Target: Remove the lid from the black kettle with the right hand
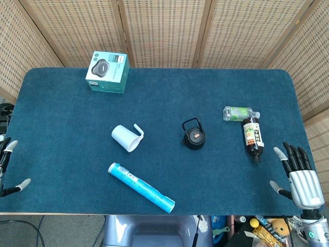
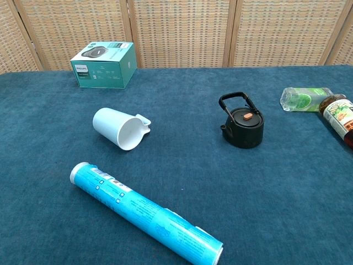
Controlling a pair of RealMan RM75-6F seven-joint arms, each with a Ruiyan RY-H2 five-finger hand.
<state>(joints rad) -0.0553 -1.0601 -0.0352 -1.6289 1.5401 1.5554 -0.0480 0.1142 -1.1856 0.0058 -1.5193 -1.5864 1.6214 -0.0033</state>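
The small black kettle (image 1: pixel 194 135) (image 2: pixel 242 126) stands upright near the table's middle, its hoop handle raised. Its black lid (image 2: pixel 246 116) with an orange knob sits on top. My right hand (image 1: pixel 297 172) hovers over the table's front right corner, fingers spread, holding nothing, well to the right of the kettle. At the far left edge my left hand (image 1: pixel 7 165) shows only fingertips, spread apart and empty. Neither hand appears in the chest view.
A white mug (image 1: pixel 127 138) lies on its side left of the kettle. A blue tube (image 1: pixel 141 187) lies in front. A teal box (image 1: pixel 107 71) stands at the back left. A dark bottle (image 1: pixel 252 138) and a clear green bottle (image 1: pixel 238 113) lie right of the kettle.
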